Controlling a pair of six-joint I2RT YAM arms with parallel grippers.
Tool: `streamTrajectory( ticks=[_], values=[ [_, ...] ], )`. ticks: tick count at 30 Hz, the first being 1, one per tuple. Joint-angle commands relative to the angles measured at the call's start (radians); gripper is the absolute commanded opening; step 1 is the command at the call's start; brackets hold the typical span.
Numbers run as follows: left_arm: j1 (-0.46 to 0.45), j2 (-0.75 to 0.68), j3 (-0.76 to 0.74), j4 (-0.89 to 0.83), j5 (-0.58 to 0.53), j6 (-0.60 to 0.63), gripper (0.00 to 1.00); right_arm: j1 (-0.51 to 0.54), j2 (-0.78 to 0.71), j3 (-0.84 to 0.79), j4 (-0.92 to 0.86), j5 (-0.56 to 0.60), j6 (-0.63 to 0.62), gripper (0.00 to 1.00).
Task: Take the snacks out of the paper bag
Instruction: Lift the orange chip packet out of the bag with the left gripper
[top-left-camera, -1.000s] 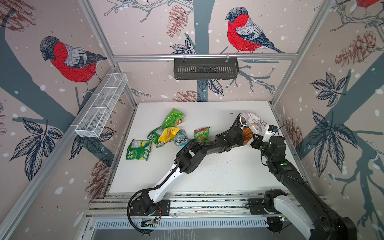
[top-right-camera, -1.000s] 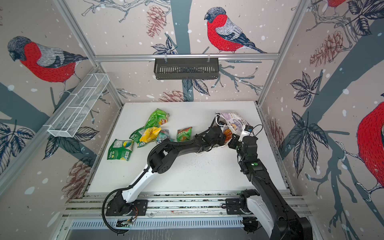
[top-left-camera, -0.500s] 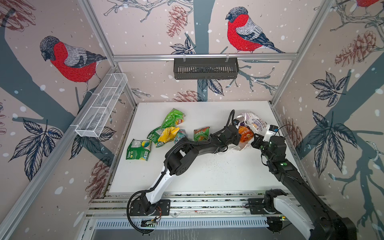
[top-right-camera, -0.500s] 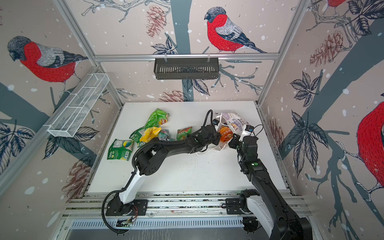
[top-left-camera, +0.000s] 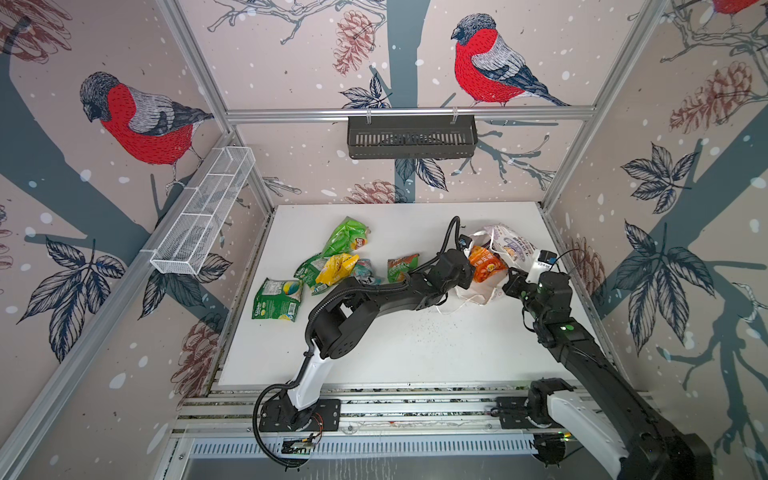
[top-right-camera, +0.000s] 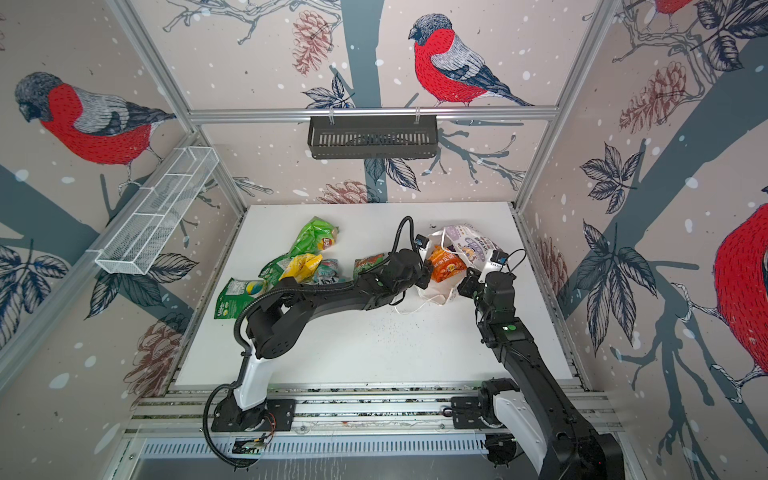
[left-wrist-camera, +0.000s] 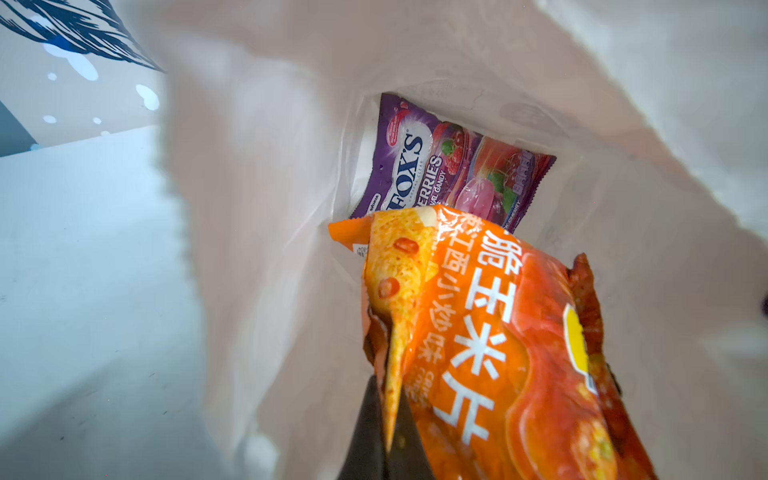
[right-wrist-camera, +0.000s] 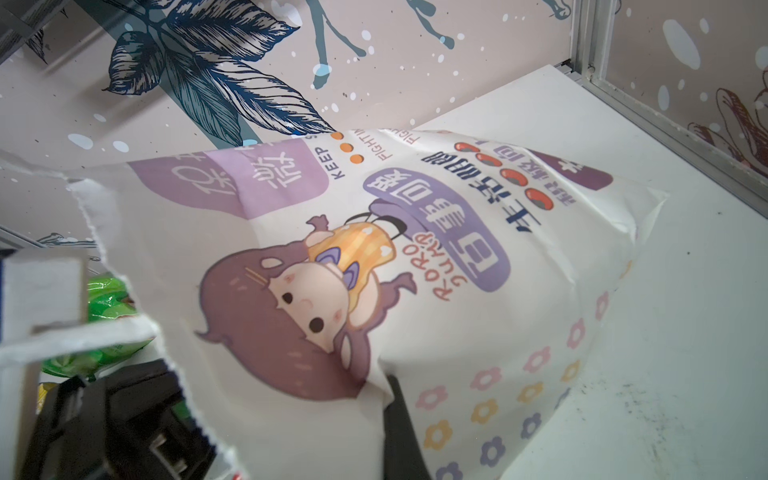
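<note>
A crinkly orange foil packet (top-left-camera: 487, 265) with white lettering is pinched at one edge in the closed left hand (top-left-camera: 468, 272). It sits at the mouth of the white paper carrier bag (top-left-camera: 512, 246), which lies on its side at the far right of the matt white bench (top-left-camera: 415, 353). Deeper in, against the bag's bottom, lies a glossy purple sweet packet (left-wrist-camera: 449, 166). The right hand (top-left-camera: 509, 283) is closed and, as far as its wrist view shows, nips a fold of the creased paper near the saw-toothed rim. One dark finger (right-wrist-camera: 401, 432) shows under the sheet.

Left of centre, well apart from the bag, puffed foil packets lie in a loose cluster:
- a bright green crisp packet (top-left-camera: 347, 239)
- a yellow packet (top-left-camera: 337, 268)
- a teal packet (top-left-camera: 365, 271)
- a green-and-red packet (top-left-camera: 402, 266)
- a flat green packet (top-left-camera: 276, 300), nearest the left edge

The near half of the bench is open and dusted with fine dark specks (top-left-camera: 432, 328). Aluminium rails edge it below bird-print walls. A black slotted basket (top-left-camera: 411, 137) hangs on the rear rail, and a white wire-mesh basket (top-left-camera: 203, 216) on the left wall.
</note>
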Motion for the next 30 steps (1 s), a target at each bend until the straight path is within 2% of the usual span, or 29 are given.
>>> streamTrajectory(
  ticks=[1,30],
  values=[
    [0.005,-0.037,-0.034,0.047,-0.044,0.018,0.0,-0.003,0.009,-0.001,0.001,0.013,-0.006,0.0],
    [0.026,-0.323,-0.292,0.074,-0.054,0.004,0.0,-0.018,0.016,0.0,0.023,0.032,-0.006,0.0]
  ],
)
